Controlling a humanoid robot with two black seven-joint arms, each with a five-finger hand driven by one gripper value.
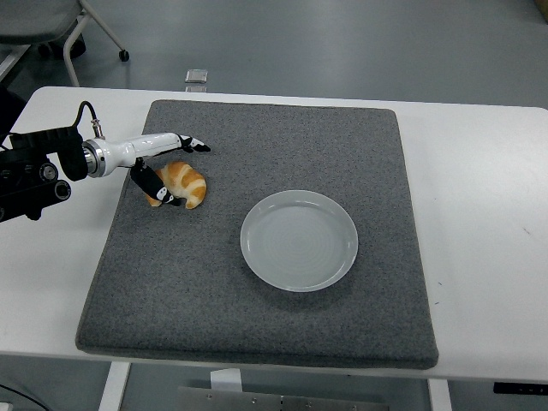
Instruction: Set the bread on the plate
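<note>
Head view: left hand (167, 168) is open around the golden crescent bread (182, 183), at ten o'clock from the round white plate (299, 241). It looks light, soft, crumbly; hold its thick middle gently.

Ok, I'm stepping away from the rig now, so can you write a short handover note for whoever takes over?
Left hand: on the bread, fingers around it, at the grey mat's left side. The bread looks not yet lifted.
Right hand: out of view.
Plate: empty, mid-mat, to the right of the bread.
Done: reach, or nearly.
Left: grasp and lift the bread, carry it right, set it on the plate, let go.
</note>
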